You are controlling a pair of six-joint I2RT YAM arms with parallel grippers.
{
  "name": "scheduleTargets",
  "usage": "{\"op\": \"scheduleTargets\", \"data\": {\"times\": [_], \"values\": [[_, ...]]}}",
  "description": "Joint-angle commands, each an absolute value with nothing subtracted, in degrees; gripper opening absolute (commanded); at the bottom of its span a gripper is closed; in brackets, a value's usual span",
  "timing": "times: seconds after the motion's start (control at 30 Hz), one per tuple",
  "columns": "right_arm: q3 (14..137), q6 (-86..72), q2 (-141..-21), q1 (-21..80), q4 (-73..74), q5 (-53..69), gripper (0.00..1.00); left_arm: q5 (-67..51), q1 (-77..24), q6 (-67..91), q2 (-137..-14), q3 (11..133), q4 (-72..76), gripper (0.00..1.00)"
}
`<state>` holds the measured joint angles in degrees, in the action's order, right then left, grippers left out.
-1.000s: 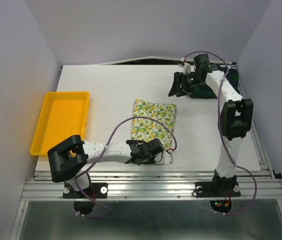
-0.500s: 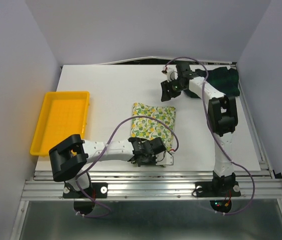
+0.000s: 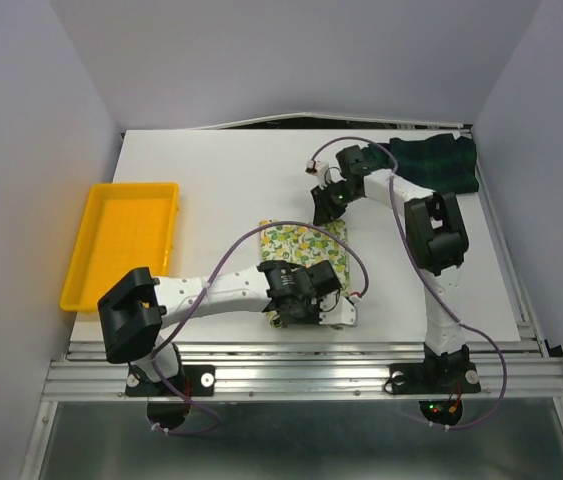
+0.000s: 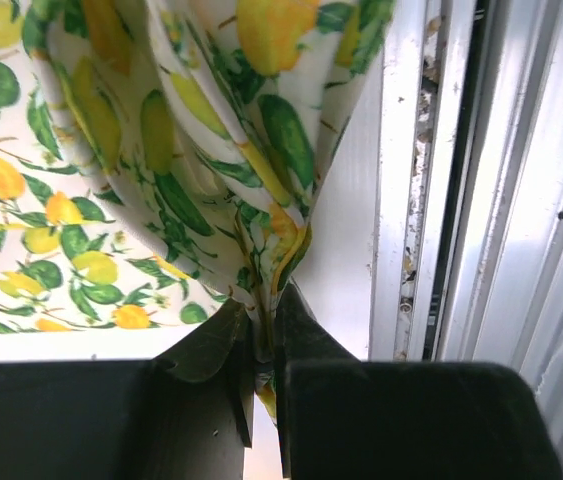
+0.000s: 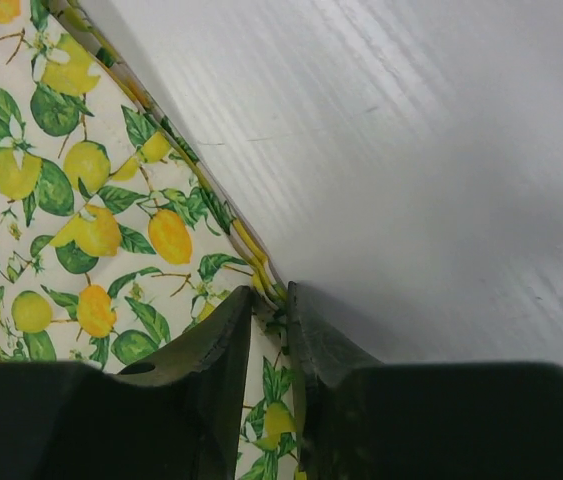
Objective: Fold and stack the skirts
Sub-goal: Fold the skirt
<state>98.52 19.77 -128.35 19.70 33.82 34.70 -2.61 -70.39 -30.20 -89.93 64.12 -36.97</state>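
the lemon-print skirt (image 3: 299, 247), white with yellow lemons and green leaves, lies at centre front, its near edge lifted; the plaid skirt (image 3: 439, 163), dark green-navy, lies flat at back right.

My left hand (image 4: 266, 335) and right hand (image 5: 271, 305) are matte black, on white arms (image 3: 211, 291) with chunky black joints (image 3: 136, 315) and loopy purple cables (image 3: 229, 258).

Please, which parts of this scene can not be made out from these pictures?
1. Top view: near edge of the lemon skirt, under the left gripper.
2. Top view: part of the plaid skirt, behind the right arm.
3. Left wrist view: how many cloth layers are pinched, too bunched.
4. Right wrist view: skirt corner, covered by the right gripper; the rest, cut by the frame.
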Motion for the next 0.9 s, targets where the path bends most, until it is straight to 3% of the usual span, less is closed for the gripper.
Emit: {"op": "scheduleTargets", "data": {"times": [0.0, 0.2, 0.53, 0.87], "values": [[94.1, 23.1, -127.5, 22.1, 34.7, 37.8, 0.25, -7.8, -70.1, -33.7, -88.8, 68.9, -44.6, 0.0], [88.5, 23.0, -124.2, 24.7, 33.3, 41.0, 0.17, -11.4, -68.0, -36.9, -90.9, 75.5, -50.7, 0.01], [80.8, 21.6, -119.7, 29.0, 31.6, 45.3, 0.16, -12.3, -62.1, -43.1, -94.9, 86.6, -58.1, 0.04], [77.1, 19.7, -118.0, 30.1, 29.8, 47.9, 0.15, -8.1, -54.9, -48.2, -98.9, 87.9, -56.0, 0.04]]}}
